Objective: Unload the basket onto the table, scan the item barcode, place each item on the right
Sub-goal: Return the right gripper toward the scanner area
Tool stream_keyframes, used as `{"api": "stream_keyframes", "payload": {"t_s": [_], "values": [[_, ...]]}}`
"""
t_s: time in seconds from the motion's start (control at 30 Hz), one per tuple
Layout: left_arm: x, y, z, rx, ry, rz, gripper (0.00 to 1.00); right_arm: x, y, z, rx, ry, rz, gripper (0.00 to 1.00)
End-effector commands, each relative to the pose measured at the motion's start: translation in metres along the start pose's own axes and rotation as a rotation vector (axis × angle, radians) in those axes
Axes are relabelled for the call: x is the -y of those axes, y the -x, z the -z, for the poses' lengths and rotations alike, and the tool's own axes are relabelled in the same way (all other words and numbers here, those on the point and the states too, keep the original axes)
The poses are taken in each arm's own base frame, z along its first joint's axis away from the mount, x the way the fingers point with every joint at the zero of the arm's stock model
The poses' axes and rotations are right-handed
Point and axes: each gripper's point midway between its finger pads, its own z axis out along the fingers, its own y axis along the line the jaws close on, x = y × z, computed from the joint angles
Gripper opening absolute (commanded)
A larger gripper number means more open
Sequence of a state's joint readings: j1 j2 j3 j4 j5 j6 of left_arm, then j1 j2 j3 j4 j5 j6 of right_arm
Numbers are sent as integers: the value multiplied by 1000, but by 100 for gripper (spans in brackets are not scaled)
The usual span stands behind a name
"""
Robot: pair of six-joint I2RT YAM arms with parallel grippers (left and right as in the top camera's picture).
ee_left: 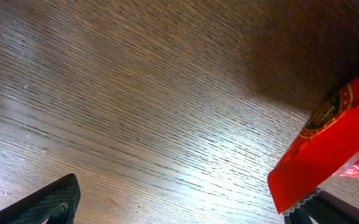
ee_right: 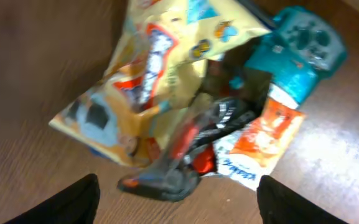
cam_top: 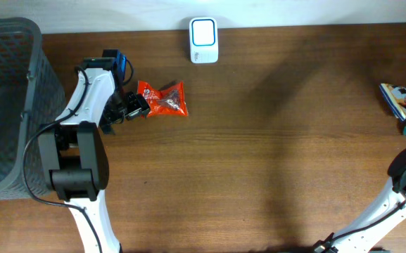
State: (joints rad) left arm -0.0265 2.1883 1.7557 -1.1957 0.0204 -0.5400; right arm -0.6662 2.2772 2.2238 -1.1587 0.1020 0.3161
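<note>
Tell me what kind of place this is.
Probably a mock checkout bench in a lab: a white scanner-like unit at the back edge of the wooden table, a grey basket on the left, and snack packets piled at the right.

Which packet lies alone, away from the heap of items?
The red packet, right beside the left gripper and near the white scanner; the other packets are heaped at the far right.
</note>
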Motion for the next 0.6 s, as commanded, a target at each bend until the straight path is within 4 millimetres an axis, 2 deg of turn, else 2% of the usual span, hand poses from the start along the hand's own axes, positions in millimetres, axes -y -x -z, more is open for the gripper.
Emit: {"api": "stream_keyframes", "payload": {"t_s": [0.0, 0.03, 0.07, 0.17, 0.3, 0.33, 0.4, 0.43, 0.5, 0.53, 0.57], "values": [[-4, 0, -3, -5, 14, 9, 99, -55, -24, 2, -90, 263, 143, 81], [-4, 0, -3, -5, 14, 9, 99, -79, -32, 10, -111, 385, 209, 81], [-4, 0, -3, -5, 14, 9, 99, -118, -50, 27, -134, 582, 346, 81], [-4, 0, -3, -5, 14, 9, 99, -178, -98, 59, -184, 809, 582, 81], [-4, 0, -3, -5, 14, 9, 99, -230, -170, 83, -243, 888, 884, 81], [-4, 0, -3, -5, 14, 9, 99, -248, -200, 93, -253, 919, 1014, 81], [-4, 0, -3, -5, 14, 9, 99, -274, -241, 108, -255, 966, 1184, 81], [-4, 0, -3, -5, 14, 9, 99, -282, -254, 113, -252, 982, 1234, 80], [-4, 0, -3, -5, 14, 9, 99, -308, -295, 129, -225, 1023, 1383, 80], [-4, 0, -3, -5, 14, 9, 99, -326, -318, 137, -193, 1033, 1460, 93], [-4, 0, -3, -5, 14, 9, 99, -336, -333, 143, -172, 1043, 1506, 93]]}}
